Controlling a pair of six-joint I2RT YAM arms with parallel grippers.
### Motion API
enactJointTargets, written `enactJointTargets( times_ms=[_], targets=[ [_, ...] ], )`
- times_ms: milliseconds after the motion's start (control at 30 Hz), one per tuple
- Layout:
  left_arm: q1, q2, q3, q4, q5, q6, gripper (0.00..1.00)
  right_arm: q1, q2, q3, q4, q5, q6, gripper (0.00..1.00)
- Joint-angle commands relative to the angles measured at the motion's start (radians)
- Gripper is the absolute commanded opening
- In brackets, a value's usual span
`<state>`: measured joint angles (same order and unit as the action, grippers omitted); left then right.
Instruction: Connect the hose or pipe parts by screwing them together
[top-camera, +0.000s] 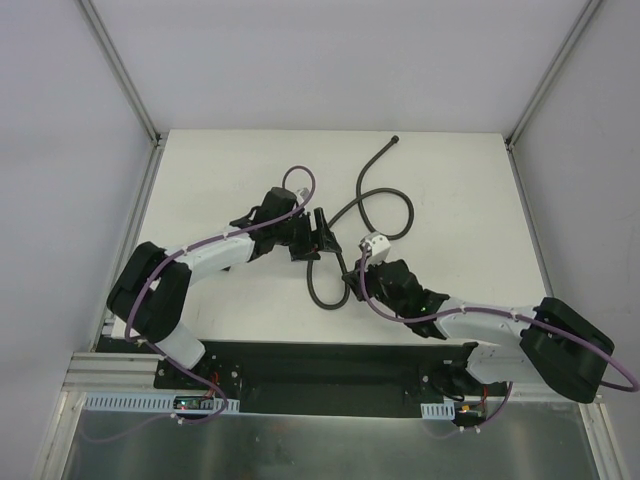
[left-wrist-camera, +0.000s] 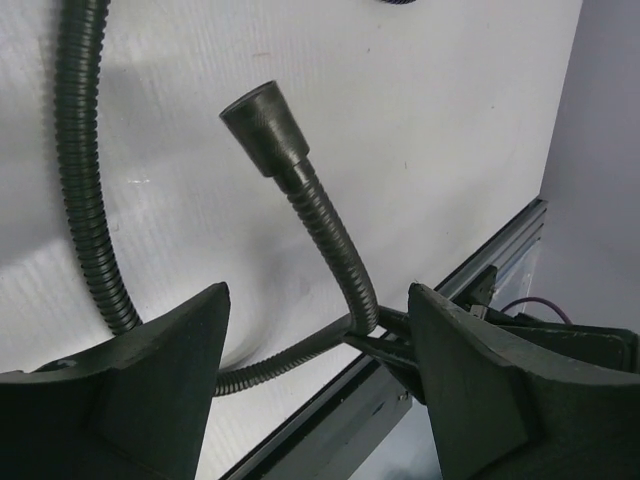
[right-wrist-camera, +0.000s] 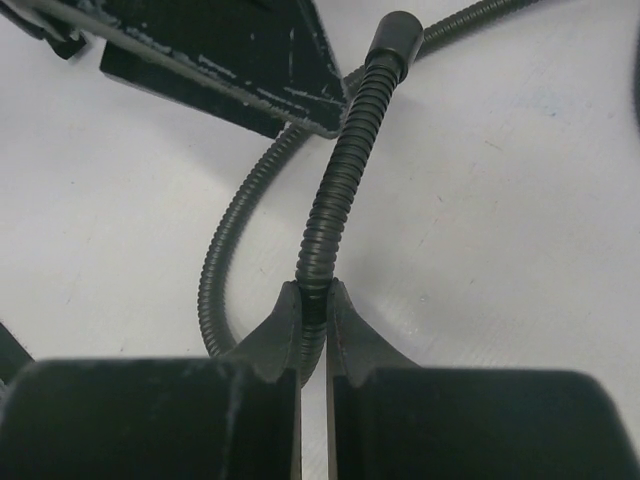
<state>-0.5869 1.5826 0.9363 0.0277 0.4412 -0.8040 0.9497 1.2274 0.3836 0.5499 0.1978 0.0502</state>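
A long dark-grey ribbed hose (top-camera: 311, 283) loops across the white table; its far end (top-camera: 396, 141) lies near the back edge. My right gripper (top-camera: 358, 272) is shut on the hose (right-wrist-camera: 335, 200) a short way below its near end, holding that knurled end (right-wrist-camera: 393, 35) raised off the table. My left gripper (top-camera: 322, 232) faces it with jaws open. In the left wrist view the knurled end (left-wrist-camera: 265, 125) stands beyond my left gripper (left-wrist-camera: 318, 300), and the hose (left-wrist-camera: 330, 235) rises between the two fingers without touching either.
A metal rail (left-wrist-camera: 480, 270) borders the table's edge, with the black base plate (top-camera: 320, 365) at the near side. The left gripper's finger (right-wrist-camera: 220, 50) sits close beside the raised hose end. White enclosure walls stand around the table (top-camera: 470, 180).
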Motion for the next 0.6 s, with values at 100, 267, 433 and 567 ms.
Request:
enactJointTargets(
  times_ms=[100,267,433,567],
  targets=[
    [0.009,0.036,-0.013,0.205,0.07,-0.031,0.67,0.03,-0.017,-0.046,0.189,-0.009,0.05,0.01],
    [0.01,0.059,-0.005,0.203,0.057,-0.017,0.66,0.044,-0.026,-0.069,0.209,-0.024,0.042,0.01],
    [0.012,0.073,0.001,0.155,0.007,-0.011,0.71,0.05,-0.074,-0.092,0.212,-0.02,0.028,0.01],
    [0.012,0.077,-0.001,0.15,-0.015,-0.006,0.71,0.05,-0.086,-0.097,0.212,-0.052,0.001,0.01]
  ],
)
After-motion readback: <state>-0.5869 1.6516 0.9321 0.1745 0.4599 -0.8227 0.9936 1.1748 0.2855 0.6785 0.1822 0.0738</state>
